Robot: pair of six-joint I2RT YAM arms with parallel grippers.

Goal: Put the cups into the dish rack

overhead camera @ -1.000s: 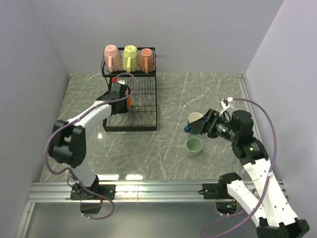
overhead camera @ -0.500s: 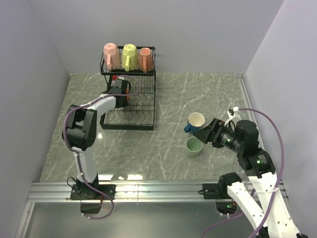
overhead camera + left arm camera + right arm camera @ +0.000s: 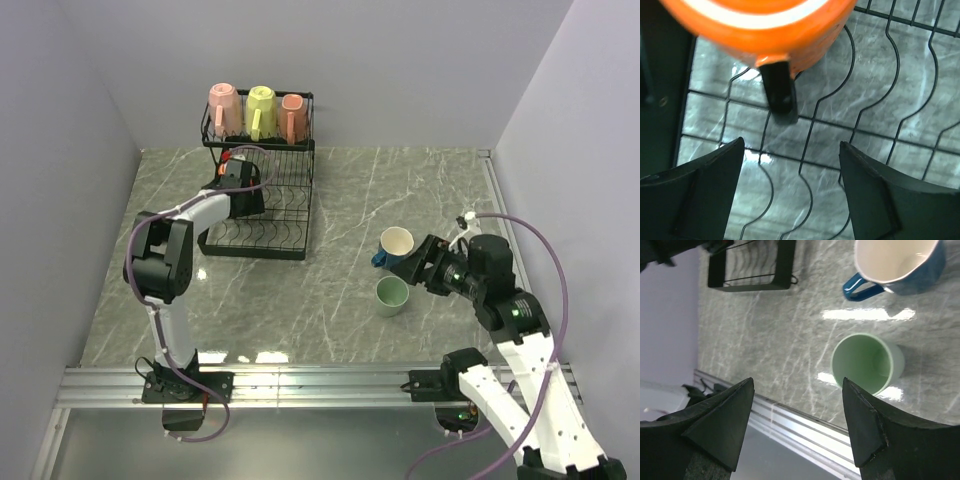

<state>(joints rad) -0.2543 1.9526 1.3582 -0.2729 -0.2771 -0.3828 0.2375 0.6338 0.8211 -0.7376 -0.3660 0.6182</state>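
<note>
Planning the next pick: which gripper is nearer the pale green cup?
Right. The right gripper hangs open close beside the pale green cup, slightly right of and beyond it. The left gripper is far off to the left, down in the dish rack, over its lower tray.

The orange cup (image 3: 765, 30) is blurred and cropped at the left wrist view's top. From above, the left gripper (image 3: 250, 190) hides it.

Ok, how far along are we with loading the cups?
Done: the pink cup, yellow cup and salmon cup sit in the dish rack's upper basket; the orange cup looks set on the lower tray. In hand: nothing; the left gripper is open beside the orange cup, the right gripper open above the table. Left: the blue cup and green cup on the table.
</note>
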